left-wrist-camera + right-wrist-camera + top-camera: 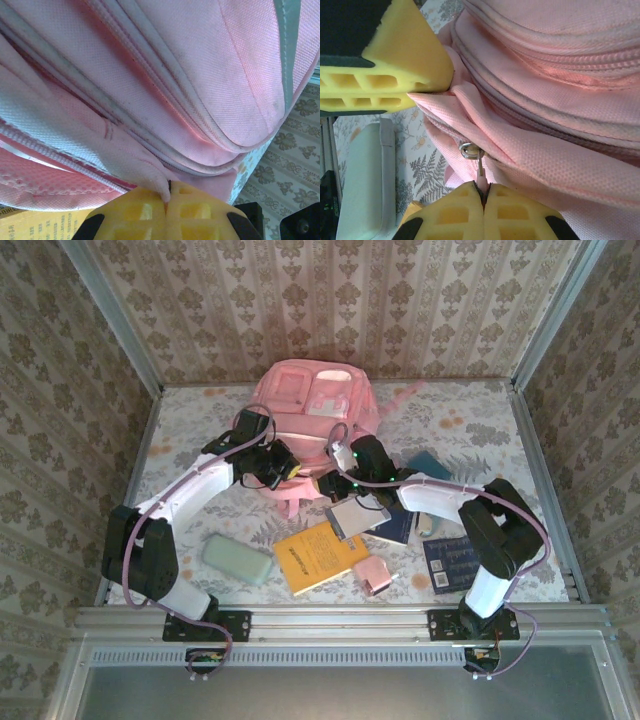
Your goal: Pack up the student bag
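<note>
**Bag gripped at its near edge by both grippers**

The bag [312,405] is seen lying at the far middle of the worktop [470,430], close to the back wall, with its lighter front panels turned upward. Both arms are stretched toward its near edge.

The left gripper [168,192] is closed, and a fold of the bag's pink fabric is pinched between its yellow fingers. Above that pinch, several zip lines and piped seams are seen running across the bag.

The right gripper [481,189] is closed as well, just right of the left one. The zip pull [481,175], a small pink tab hung from a metal ring, is clamped between its fingers.

Loose items are spread over the near half of the worktop. A green case [238,560] is placed near left, and a yellow book [318,555] lies just right of it. A small pink box [372,575] is set beside the book's right corner. A dark book [455,562] lies near right, close to the right arm's base. More books are partly covered by the right arm.
</note>
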